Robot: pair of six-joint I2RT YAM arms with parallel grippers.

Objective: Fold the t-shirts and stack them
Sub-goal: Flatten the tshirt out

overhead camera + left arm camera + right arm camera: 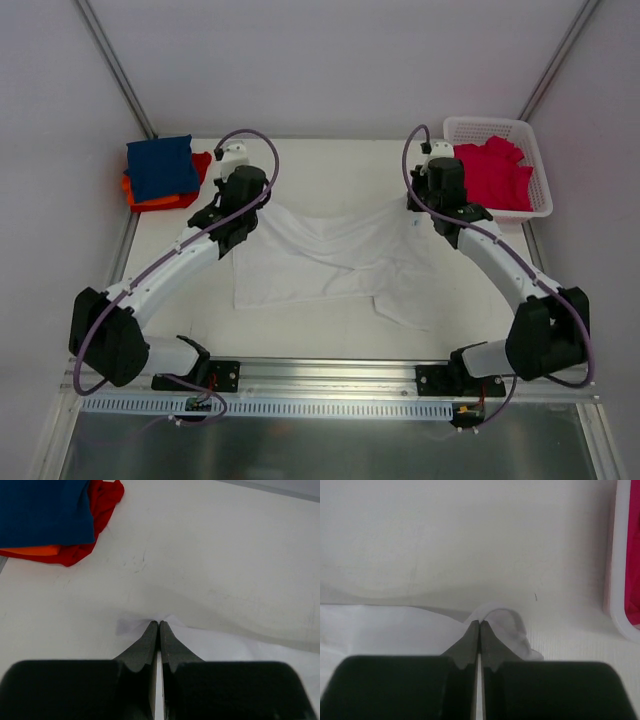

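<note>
Bright, even light, faint shadows, wrist views slightly soft

A large white t-shirt (pixel 320 260) lies rumpled at the middle of the desk (pixel 300 335), its far edge lifted taut at both corners. At ten o'clock a folded navy t-shirt (pixel 160 167) tops an orange-red one (pixel 165 204). Crimson-pink t-shirts (pixel 495 175) bunch at two o'clock.

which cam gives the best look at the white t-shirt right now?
Top external: nearly the whole white t-shirt shows, spread on the table. Left wrist shows only the corner pinched in the left gripper; right wrist shows only the bunched edge in the right gripper.
</note>
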